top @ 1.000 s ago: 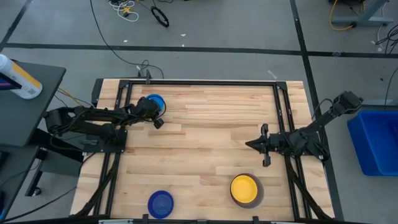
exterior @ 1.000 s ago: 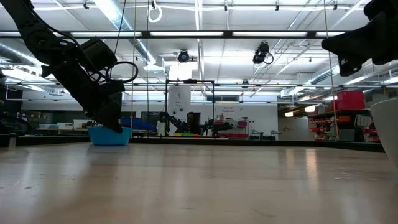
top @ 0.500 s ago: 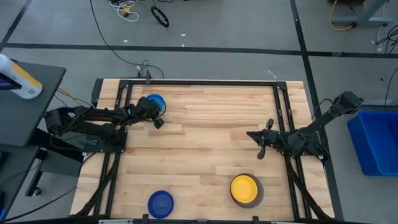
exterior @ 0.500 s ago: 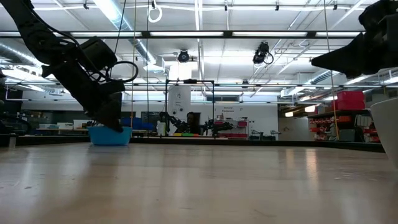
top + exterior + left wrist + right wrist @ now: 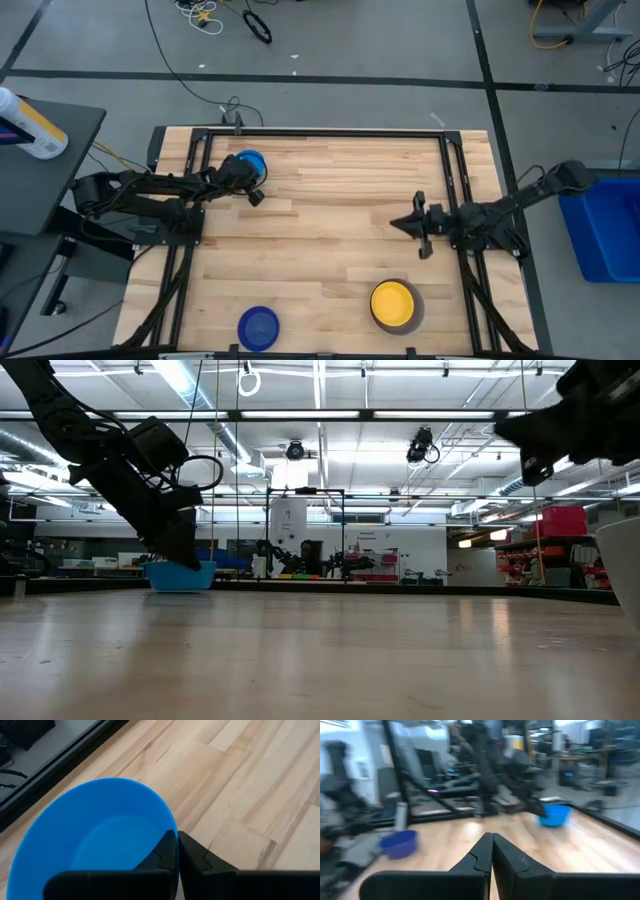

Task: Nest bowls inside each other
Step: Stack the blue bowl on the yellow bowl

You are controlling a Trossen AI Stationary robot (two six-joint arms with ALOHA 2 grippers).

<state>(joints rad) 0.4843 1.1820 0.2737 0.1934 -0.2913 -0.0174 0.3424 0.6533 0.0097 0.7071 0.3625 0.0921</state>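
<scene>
A light blue bowl (image 5: 247, 162) stands at the table's far left, with my left gripper (image 5: 176, 836) shut on its rim. It also shows in the low view (image 5: 181, 576). A yellow bowl (image 5: 391, 300) sits inside a slightly larger grey bowl (image 5: 413, 308) at the near right. A dark blue bowl (image 5: 258, 326) stands alone at the near edge. My right gripper (image 5: 400, 222) hovers shut and level above the table's right side, touching nothing. My left gripper pinches the light blue bowl's rim (image 5: 171, 826) on the side toward the table's middle. One finger (image 5: 162, 857) is inside the bowl and the other (image 5: 197, 857) outside. The fingers slant down from the table's left. Whether the bowl's base is off the table, I cannot tell.
A black frame (image 5: 330, 133) runs along the table's far edge and down both sides. Bare wood lies between the bowls in the middle of the table (image 5: 330, 230). The right wrist view sees the dark blue bowl (image 5: 399, 843) and the light blue one (image 5: 554, 814) farther off.
My right arm has swung, carrying its shut gripper a short way toward the table's far edge, and the gripper has rolled a little about its own line. The left gripper and the bowls have stayed where they were.
</scene>
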